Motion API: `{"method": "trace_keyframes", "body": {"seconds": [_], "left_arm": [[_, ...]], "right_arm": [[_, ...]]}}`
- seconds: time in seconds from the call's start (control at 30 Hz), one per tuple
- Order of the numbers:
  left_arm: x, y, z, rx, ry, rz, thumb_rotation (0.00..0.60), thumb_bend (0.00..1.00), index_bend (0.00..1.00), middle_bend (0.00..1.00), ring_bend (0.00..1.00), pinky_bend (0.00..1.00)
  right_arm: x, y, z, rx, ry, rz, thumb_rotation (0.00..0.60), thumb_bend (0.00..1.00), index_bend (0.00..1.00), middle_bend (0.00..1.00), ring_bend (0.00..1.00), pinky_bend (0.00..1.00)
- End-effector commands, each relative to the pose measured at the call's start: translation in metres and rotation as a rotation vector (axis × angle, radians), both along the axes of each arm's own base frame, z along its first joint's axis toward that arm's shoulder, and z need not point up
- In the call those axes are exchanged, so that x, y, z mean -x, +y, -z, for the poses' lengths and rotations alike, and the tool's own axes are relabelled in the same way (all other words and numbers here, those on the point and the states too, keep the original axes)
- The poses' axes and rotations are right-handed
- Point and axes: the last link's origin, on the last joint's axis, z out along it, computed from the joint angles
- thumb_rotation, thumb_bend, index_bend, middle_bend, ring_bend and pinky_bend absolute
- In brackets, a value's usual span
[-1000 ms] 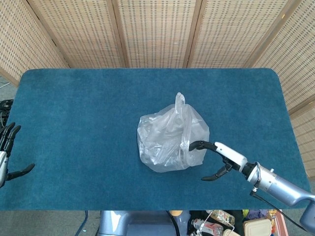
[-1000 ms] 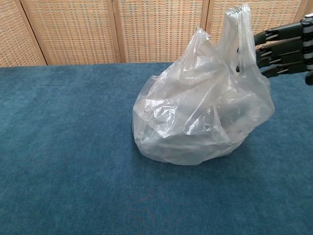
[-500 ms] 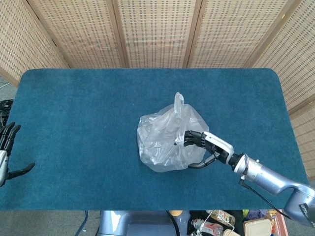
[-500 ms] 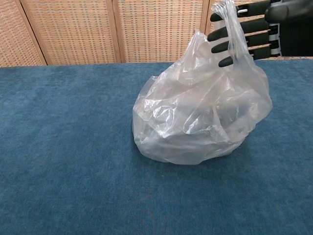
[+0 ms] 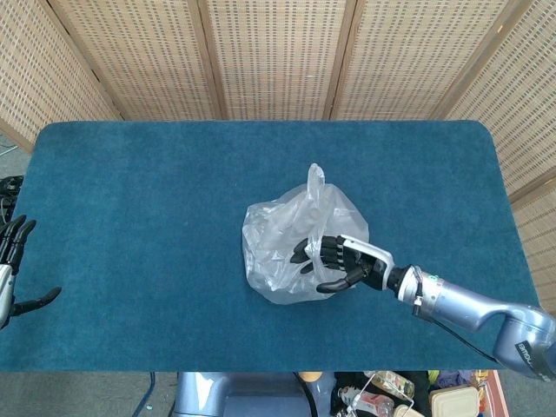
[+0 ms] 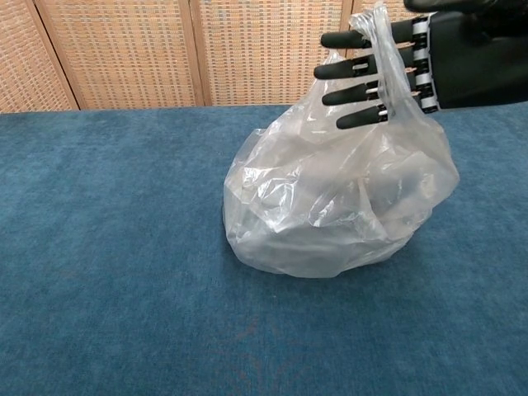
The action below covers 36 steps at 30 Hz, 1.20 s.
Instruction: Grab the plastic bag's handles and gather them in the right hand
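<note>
The thin, floppy plastic bag sits mid-frame on the blue tabletop, its tall handle the best spot to grab, threaded over the right hand's spread fingers.

Bare blue table all around the plastic bag (lone obstacle, mid-table).

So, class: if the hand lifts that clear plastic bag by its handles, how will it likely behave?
Probably floppy: the plastic bag is thin and creased, slumped on the table. Its handles may slip, since the right hand has its fingers spread through one. It looks light, though the contents are unclear.
</note>
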Motion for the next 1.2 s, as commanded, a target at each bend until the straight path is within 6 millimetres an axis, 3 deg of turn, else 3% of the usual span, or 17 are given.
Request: {"method": "trace_keyframes", "body": {"seconds": [0.03, 0.33, 0.63, 1.0, 1.2], "left_arm": [[0.000, 0.000, 0.000, -0.001, 0.003, 0.001, 0.600, 0.04, 0.00, 0.00, 0.00, 0.00], [0.001, 0.001, 0.000, -0.005, 0.009, -0.004, 0.600, 0.05, 0.00, 0.00, 0.00, 0.00], [0.003, 0.003, -0.002, -0.011, 0.004, -0.013, 0.600, 0.04, 0.00, 0.00, 0.00, 0.00], [0.004, 0.007, 0.003, 0.003, 0.009, -0.022, 0.600, 0.05, 0.00, 0.00, 0.00, 0.00], [-0.003, 0.024, 0.003, 0.035, 0.015, -0.001, 0.600, 0.09, 0.00, 0.00, 0.00, 0.00]], "right_arm": [[-0.003, -0.002, 0.011, -0.016, 0.011, 0.005, 0.600, 0.00, 0.30, 0.32, 0.21, 0.23], [-0.018, -0.010, 0.016, -0.064, -0.079, 0.062, 0.600, 0.00, 0.35, 0.37, 0.26, 0.30], [-0.038, -0.018, -0.010, -0.074, -0.136, 0.045, 0.600, 0.00, 0.43, 0.48, 0.37, 0.43], [-0.041, -0.019, -0.033, -0.047, -0.084, 0.024, 0.600, 0.00, 0.49, 0.56, 0.44, 0.45], [-0.036, -0.018, -0.043, -0.012, -0.055, 0.010, 0.600, 0.00, 0.48, 0.56, 0.43, 0.45]]}}
